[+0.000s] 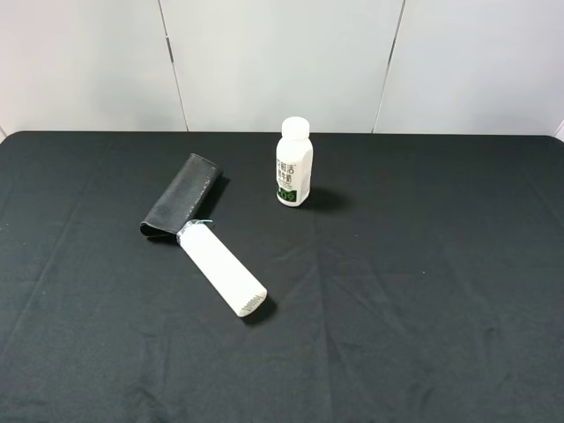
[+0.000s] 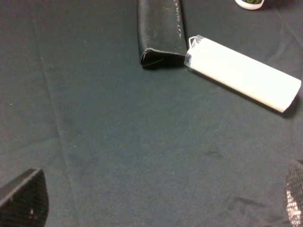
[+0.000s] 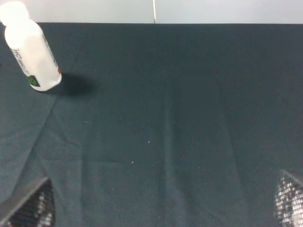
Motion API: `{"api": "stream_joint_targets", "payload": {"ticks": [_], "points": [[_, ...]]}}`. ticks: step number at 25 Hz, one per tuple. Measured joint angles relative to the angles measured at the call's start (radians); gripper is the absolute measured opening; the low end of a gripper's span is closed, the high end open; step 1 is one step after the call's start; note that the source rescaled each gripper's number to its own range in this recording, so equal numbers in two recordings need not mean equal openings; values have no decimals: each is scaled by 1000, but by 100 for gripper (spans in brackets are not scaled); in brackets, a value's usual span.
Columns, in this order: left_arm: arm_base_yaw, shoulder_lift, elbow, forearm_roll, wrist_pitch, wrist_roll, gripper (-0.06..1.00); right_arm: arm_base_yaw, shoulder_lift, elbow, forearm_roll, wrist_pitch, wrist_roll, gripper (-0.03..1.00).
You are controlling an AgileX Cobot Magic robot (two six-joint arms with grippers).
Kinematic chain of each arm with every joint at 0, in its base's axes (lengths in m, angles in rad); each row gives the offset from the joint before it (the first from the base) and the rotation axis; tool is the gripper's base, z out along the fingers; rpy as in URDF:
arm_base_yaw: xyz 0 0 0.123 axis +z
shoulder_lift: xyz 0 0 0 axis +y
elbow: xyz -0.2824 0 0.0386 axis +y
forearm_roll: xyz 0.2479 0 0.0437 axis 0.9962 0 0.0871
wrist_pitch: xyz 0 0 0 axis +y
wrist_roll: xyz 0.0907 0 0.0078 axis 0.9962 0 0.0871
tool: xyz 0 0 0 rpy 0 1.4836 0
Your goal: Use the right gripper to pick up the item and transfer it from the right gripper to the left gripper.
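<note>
With both the right gripper and left gripper wide open and empty, the flat black leather-like glasses case touches the white wrapped tube, so a careless grasp risks dragging that tube.

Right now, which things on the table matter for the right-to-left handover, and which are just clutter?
For the job:
- black glasses case
- right gripper, open
- left gripper, open

Just lying about:
- white tube, touching the case's end
- white bottle, standing apart
</note>
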Motion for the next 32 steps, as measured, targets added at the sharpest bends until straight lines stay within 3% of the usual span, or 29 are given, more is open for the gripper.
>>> {"api": "stream_joint_targets", "payload": {"ticks": [4,9,13,32], "points": [[55,0,0,0,-2,1,99,-78,0,0,1,0,0,100],[244,0,0,0,-3,1,99,-254,0,0,1,0,0,100],[350,-6,0,0,-4,1,99,-310,0,0,1,-1,0,100],[365,-25,0,1,-5,1,99,-312,0,0,1,-1,2,100]]}}
